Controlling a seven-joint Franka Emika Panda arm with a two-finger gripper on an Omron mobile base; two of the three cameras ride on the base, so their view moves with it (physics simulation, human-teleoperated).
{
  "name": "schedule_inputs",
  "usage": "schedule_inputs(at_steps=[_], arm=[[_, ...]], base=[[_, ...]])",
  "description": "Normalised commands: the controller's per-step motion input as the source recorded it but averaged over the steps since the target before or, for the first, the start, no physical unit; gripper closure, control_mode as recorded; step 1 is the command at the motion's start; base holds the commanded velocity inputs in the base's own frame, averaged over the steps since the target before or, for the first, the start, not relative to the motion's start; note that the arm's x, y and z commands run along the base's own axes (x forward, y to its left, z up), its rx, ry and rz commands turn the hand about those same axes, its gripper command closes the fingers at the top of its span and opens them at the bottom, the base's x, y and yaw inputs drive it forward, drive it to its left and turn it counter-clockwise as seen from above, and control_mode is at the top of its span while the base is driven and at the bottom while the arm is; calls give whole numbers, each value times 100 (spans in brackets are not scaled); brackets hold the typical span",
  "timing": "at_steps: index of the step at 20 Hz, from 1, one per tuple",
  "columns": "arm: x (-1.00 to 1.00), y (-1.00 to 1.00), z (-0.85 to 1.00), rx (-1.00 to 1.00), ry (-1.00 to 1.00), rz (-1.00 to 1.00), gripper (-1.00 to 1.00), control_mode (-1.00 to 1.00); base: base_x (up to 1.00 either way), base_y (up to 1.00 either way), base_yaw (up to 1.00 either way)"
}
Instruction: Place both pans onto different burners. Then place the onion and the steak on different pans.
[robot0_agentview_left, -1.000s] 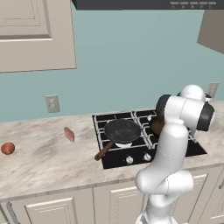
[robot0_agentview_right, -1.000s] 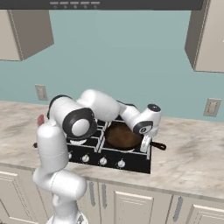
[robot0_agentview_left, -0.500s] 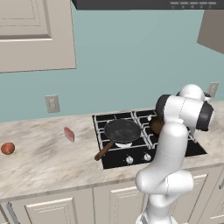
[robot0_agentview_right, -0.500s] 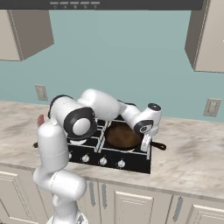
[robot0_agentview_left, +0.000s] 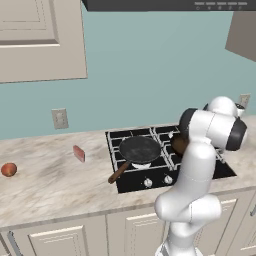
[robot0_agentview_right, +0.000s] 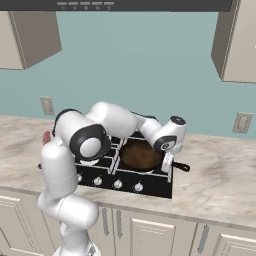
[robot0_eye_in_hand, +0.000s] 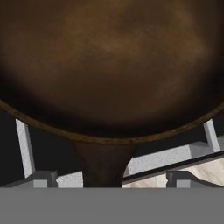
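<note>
resting on the cooktop (robot0_agentview_right: 150, 186), brown pan (robot0_agentview_right: 141, 155) (gripper (robot0_agentview_right: 167, 164) jaws apart)

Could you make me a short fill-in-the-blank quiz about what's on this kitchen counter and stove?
1. The black pan with the wooden handle sits on the ____.
2. The onion lies on the counter, far to the ____ of the cooktop in the left base view.
3. The reddish-brown pan holds ____ food.
4. The steak lies between the onion and the ____.

Missing words: cooktop; left; no; cooktop
</note>
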Motion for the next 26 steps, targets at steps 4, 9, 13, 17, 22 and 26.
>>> schedule_inputs(at_steps=[4, 9, 13, 17, 22, 26], arm=[[-18, 0, 27, 2, -1, 0, -100, -100], [-20, 2, 24, 0, -2, 1, -100, -100], [-20, 13, 24, 0, -1, 1, -100, -100], [-14, 18, 28, 0, 0, 3, -100, -100], [-11, 28, 26, 0, 0, 2, -100, -100], [-13, 34, 25, 0, 0, 1, -100, -100]], base=[[0, 0, 0], [0, 0, 0], [0, 0, 0], [0, 0, 0], [0, 0, 0], [0, 0, 0]])
